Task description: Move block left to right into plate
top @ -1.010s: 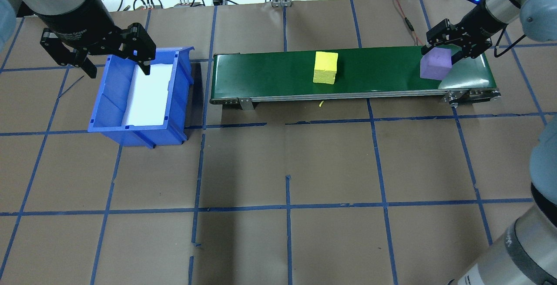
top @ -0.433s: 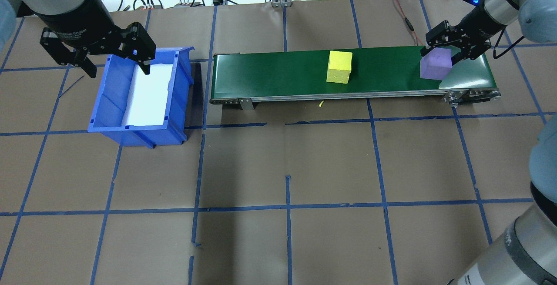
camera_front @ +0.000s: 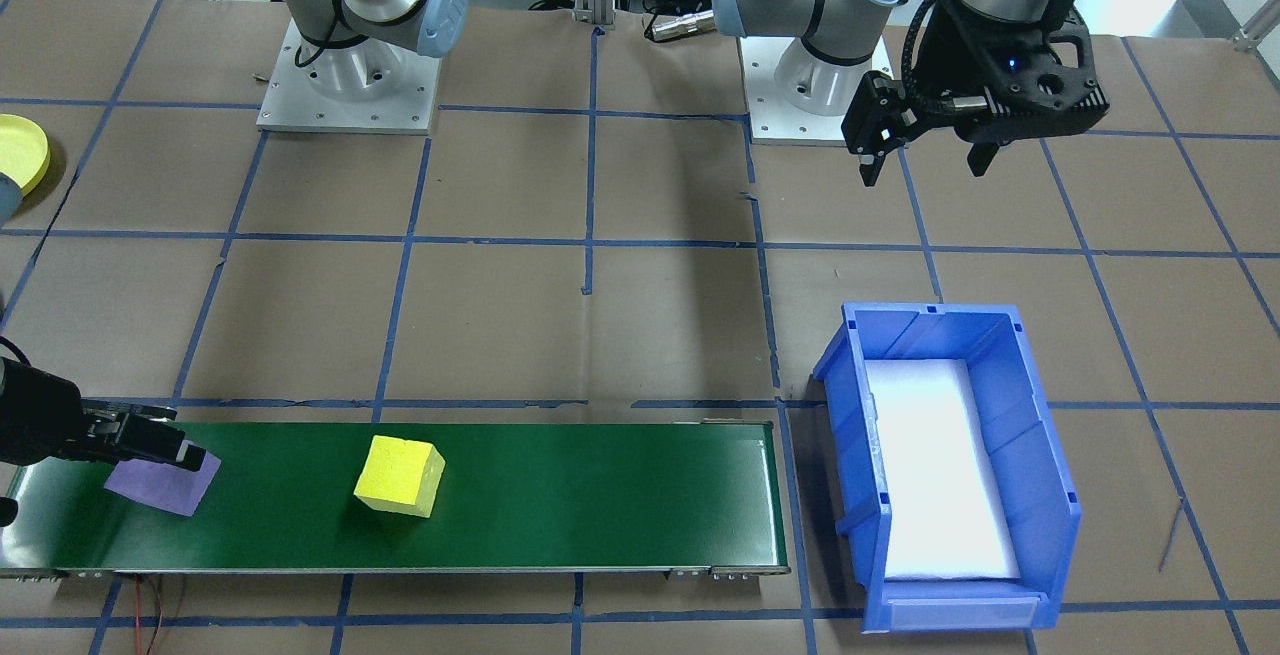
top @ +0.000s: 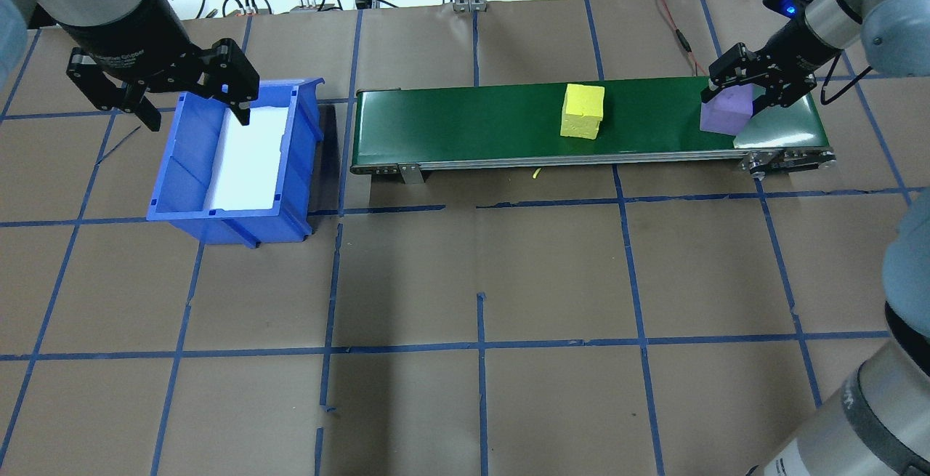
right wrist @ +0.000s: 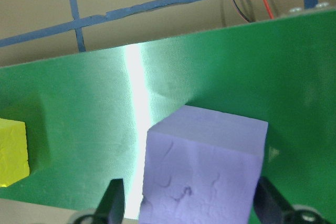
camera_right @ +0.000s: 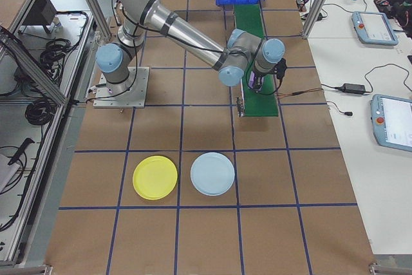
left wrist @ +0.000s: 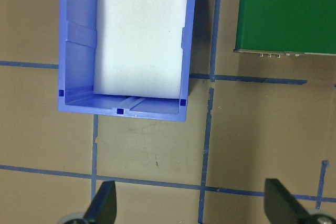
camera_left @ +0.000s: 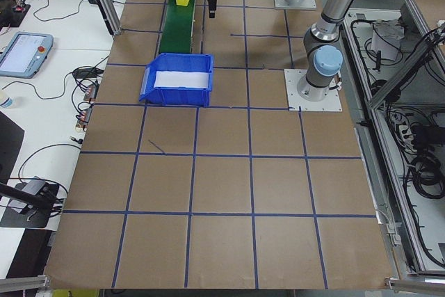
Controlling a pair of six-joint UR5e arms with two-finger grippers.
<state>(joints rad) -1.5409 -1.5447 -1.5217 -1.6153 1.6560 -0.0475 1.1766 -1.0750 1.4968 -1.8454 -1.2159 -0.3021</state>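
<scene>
The right gripper [top: 735,88] is positioned at the end of the long green conveyor belt [top: 465,116], with its jaws set on either side of the light-purple foam cube [top: 723,113]. In the right wrist-mounted view the cube [right wrist: 202,169] fills the gap between the two black fingertips [right wrist: 113,198]; contact with the pads cannot be confirmed. The cube's base is at belt level.

A bright-yellow foam cube [top: 582,110] sits on the belt, well apart from the right jaws, toward the belt's middle. In the front-facing view this cube [camera_front: 399,475] is upright, and the purple cube [camera_front: 163,482] lies partly under the gripper [camera_front: 150,443].

The left gripper [top: 174,102] hangs above the far end of the blue rectangular plastic bin [top: 298,163], jaws spread wide and holding nothing. The left wrist-mounted view shows both fingertips [left wrist: 105,205] apart at the bottom edge, with the bin [left wrist: 76,40] and its white foam liner [left wrist: 142,30] ahead of them.

The small round bright-yellow plastic plate [camera_right: 154,177] rests on the brown paper-covered counter [top: 465,280], far from both sets of jaws. Just beside it lies a pale-blue round plate [camera_right: 212,174].
</scene>
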